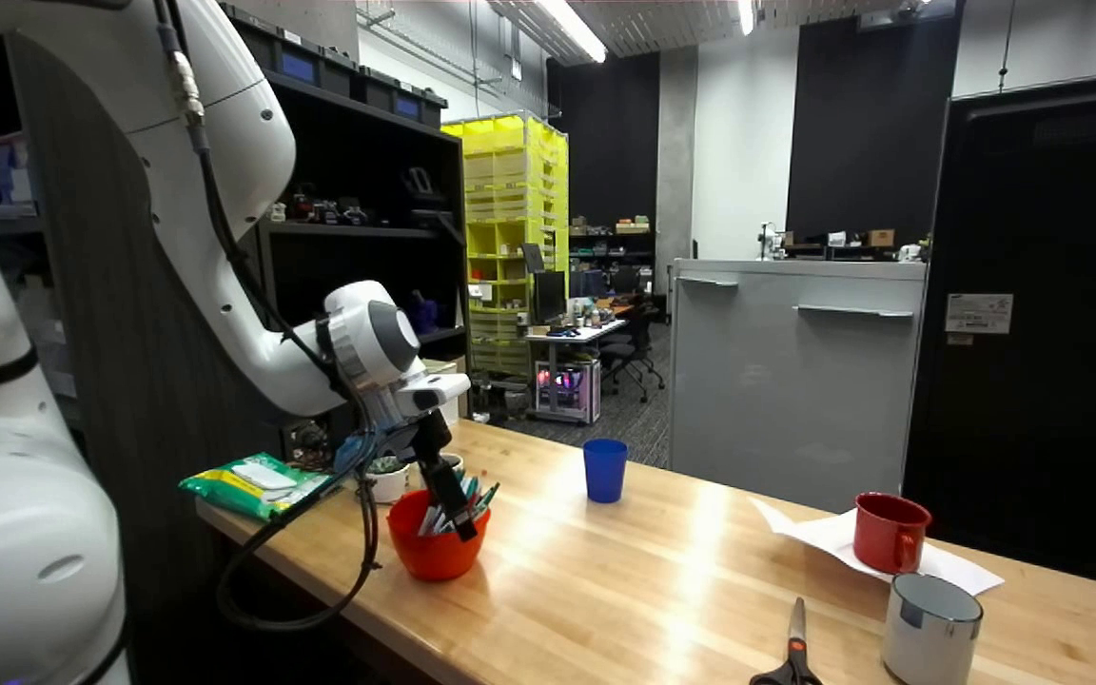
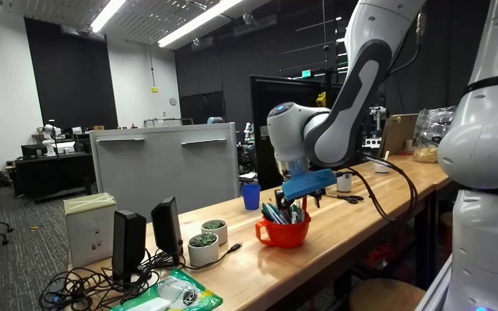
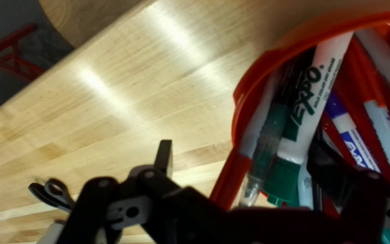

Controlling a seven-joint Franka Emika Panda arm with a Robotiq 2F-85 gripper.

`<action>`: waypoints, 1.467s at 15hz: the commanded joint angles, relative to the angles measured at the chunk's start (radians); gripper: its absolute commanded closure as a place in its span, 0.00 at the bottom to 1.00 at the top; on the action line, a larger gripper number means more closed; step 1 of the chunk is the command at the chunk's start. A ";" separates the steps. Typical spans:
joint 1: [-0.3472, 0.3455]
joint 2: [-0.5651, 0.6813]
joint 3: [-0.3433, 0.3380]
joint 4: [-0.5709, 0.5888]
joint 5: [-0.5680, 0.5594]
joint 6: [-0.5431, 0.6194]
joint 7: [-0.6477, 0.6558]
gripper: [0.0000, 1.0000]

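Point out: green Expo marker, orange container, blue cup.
Green Expo marker (image 3: 310,106): wrist view, on its white barrel.
Orange container (image 2: 287,234): in an exterior view, outer wall.
Blue cup (image 1: 605,473): in an exterior view, side wall.

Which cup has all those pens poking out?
The orange-red cup, right by the gripper. Markers stick up past its rim, while nothing pokes out of the blue cup or the darker red mug on the white paper.
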 commanded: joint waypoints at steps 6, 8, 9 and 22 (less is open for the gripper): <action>0.131 -0.112 -0.043 -0.007 0.010 -0.238 -0.024 0.00; 0.154 -0.116 -0.051 -0.008 0.026 -0.230 -0.060 0.00; 0.166 -0.120 -0.059 -0.009 0.046 -0.209 -0.090 0.00; 0.186 -0.033 -0.132 0.024 0.483 0.017 -0.487 0.00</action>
